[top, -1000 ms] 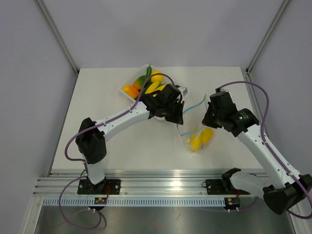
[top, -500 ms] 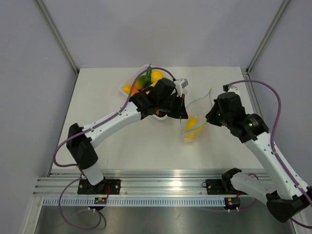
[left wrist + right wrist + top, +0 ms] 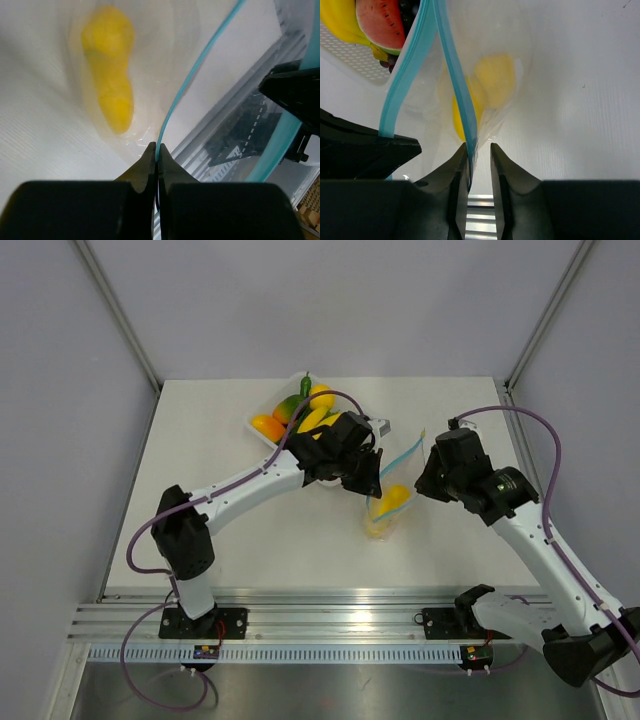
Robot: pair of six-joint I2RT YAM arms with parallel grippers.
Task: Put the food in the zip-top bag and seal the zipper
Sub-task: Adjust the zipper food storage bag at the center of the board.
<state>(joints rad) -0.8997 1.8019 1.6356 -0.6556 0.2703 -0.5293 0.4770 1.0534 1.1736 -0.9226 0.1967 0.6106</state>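
sealing stage: not yet begun; the zipper (image 3: pixel 195 75) runs as two separate light-blue lips, so the mouth of the zip-top bag (image 3: pixel 378 523) is spread open.
left pincer (image 3: pixel 156 150): closed, pinching one lip of the zipper.
right pincer (image 3: pixel 480 150): jaws narrow around the other lip; a slit shows between them, so a firm pinch cannot be confirmed.
bag position: hanging between the two pincers, its bottom on or just above the worktop (image 3: pixel 220 450).
food (image 3: pixel 110 85): yellow pieces lie low inside the bag.
tray (image 3: pixel 350 62): white, behind the left arm, holding fruit (image 3: pixel 313 418).
next move: by judgement, bring both lips together, aligned end to end, then press along the strip; loose film may skew them.
worktop surface: matt white, plain.
room: pale grey panels (image 3: pixel 330 300) on three sides; aluminium rail (image 3: pixel 330 605) at the near edge.
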